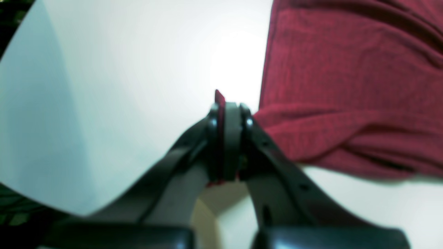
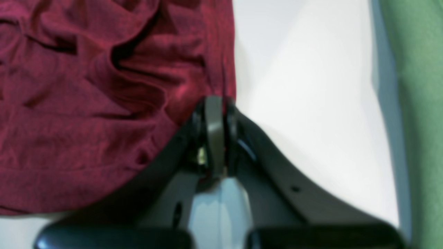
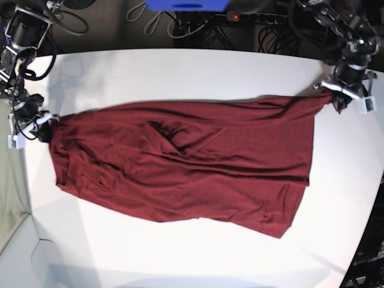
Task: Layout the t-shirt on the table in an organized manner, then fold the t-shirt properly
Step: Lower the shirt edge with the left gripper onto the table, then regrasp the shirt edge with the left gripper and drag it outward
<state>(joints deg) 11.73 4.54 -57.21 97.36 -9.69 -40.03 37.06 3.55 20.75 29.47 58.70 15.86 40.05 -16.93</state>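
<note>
Maroon t-shirt (image 3: 198, 162) sprawls rumpled across the white surface (image 3: 180, 258); the left end effector (image 3: 338, 96) and right end effector (image 3: 50, 122) each pinch its edge, tips closed. Uneven pulling could skew those bunched folds, or slip a corner free.

The t-shirt (image 3: 210, 156) lies on the table (image 3: 180, 66), between the two arms.

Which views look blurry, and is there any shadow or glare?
Left wrist: black tool soft, bluish shade at left on the white tabletop. Right wrist: black tool blurred low in frame, tabletop bright at right. Base: maroon knit t-shirt fairly crisp.
</note>
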